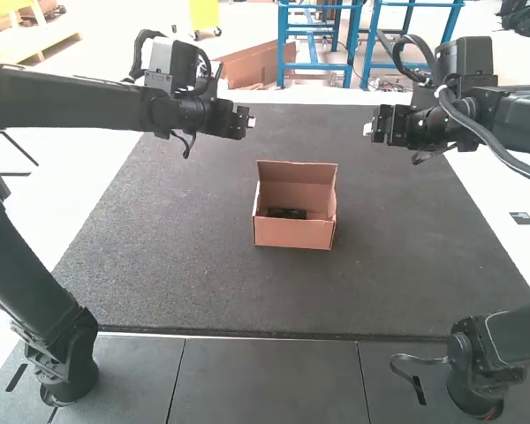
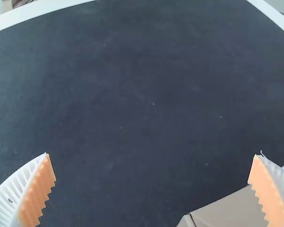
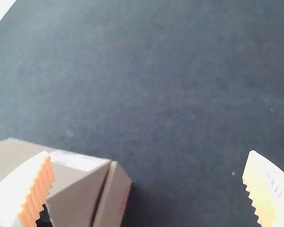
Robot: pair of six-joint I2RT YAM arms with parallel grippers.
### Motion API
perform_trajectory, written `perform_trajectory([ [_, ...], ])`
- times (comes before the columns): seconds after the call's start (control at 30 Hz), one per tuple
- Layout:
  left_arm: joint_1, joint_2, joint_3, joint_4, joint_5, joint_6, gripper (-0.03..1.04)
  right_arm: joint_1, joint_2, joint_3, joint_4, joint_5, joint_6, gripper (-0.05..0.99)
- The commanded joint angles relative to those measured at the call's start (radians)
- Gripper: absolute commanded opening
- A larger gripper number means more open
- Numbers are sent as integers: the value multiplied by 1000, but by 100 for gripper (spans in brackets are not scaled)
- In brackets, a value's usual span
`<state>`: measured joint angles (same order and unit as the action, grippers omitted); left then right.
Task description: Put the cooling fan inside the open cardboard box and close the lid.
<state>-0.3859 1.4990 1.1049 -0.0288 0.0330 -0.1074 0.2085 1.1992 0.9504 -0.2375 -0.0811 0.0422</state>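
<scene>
Evidently the placing step is done: a dark, flat object, apparently the cooling fan [image 1: 285,213], lies on the floor of the cardboard box [image 1: 295,231] at the middle of the coarse dark mat [image 1: 159,247]. Left gripper [image 1: 245,121] and right gripper [image 1: 371,128] hang above, on either side, with their ribbed white, orange-padded fingers spread and empty. Closing calls for pressing the upright, smooth brown lid [image 1: 297,173] forward and down.

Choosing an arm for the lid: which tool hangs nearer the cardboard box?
The left tool, seemingly: it hangs just off the cardboard box's left wall, the right tool farther out.
</scene>
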Motion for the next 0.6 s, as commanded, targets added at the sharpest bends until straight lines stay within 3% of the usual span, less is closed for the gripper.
perform_trajectory([
  [0.0, -22, 41, 85, 1, -7, 21, 97, -43, -10, -2, 3, 29, -21, 91],
  [0.23, -64, 145, 167, -33, -5, 23, 97, -70, -6, -2, -29, 30, -88, 91],
  [0.57, -110, 214, 171, -118, 2, 28, 97, -77, 51, 33, -82, 29, -156, 91],
])
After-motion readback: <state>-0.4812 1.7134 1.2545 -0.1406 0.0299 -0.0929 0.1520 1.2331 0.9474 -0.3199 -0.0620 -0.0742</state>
